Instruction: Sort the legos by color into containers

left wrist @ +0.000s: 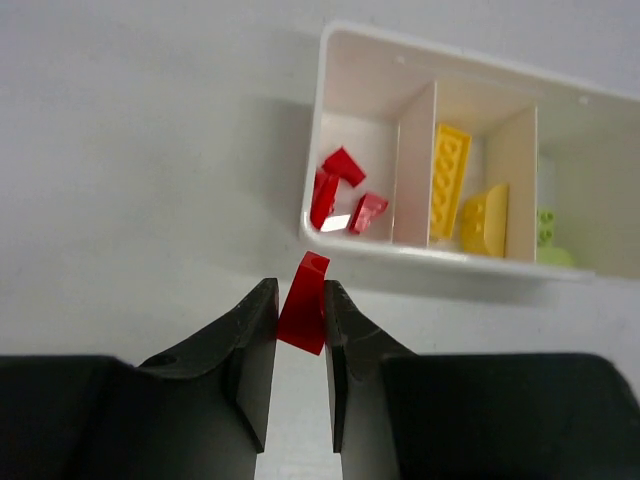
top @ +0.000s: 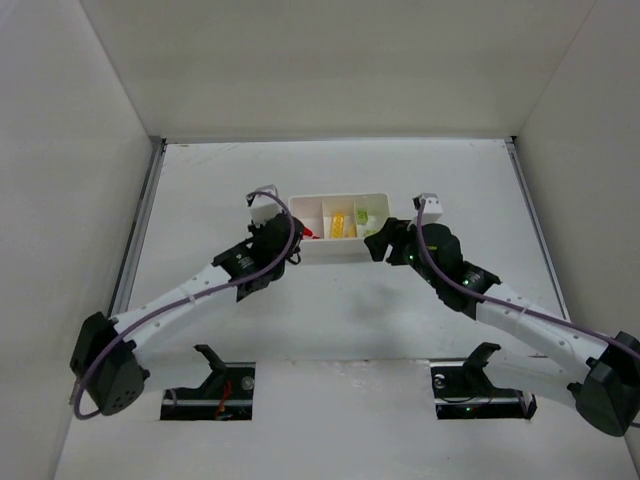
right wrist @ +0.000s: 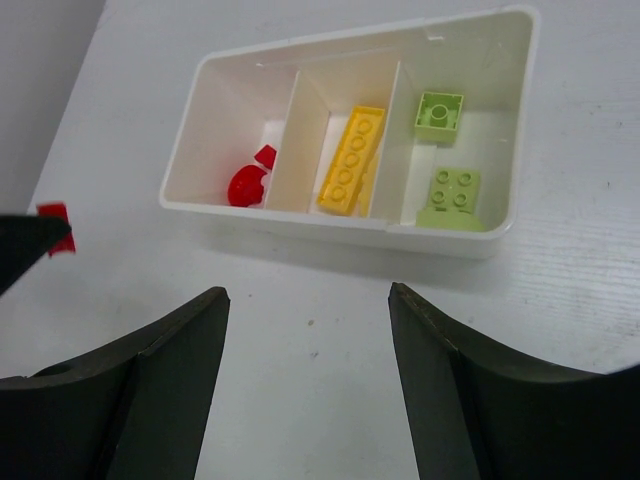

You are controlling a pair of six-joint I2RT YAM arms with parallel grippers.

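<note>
A small red lego piece [left wrist: 303,320] is pinched between the fingertips of the left gripper [left wrist: 300,293], whose jaws are pressed together on its flat sides so that its upper end sticks out past them. It sits just outside the white tray [left wrist: 322,120], close to the near wall of the end compartment on the left; it is held well clear of the table. That compartment already holds several red pieces [left wrist: 340,185], and the right wrist view shows a red half-round [right wrist: 245,187] among them with a smaller red bit [right wrist: 265,155] beside it. The middle compartment holds a long yellow studded brick [right wrist: 352,160] lying along its length, and the left wrist view shows a yellow curved piece [left wrist: 485,220] beside it against the divider. The third compartment, at the right end, holds two light-green square pieces [right wrist: 452,195], one toward the near wall and one toward the far wall. The right gripper [right wrist: 308,295] is on the near side of the tray, apart from it, its jaws spread wide with nothing between them but bare surface. In the top view the two arms reach in from either side, both grippers near the tray's front corners, on a white table [top: 330,330] enclosed by pale walls [top: 70,150].
</note>
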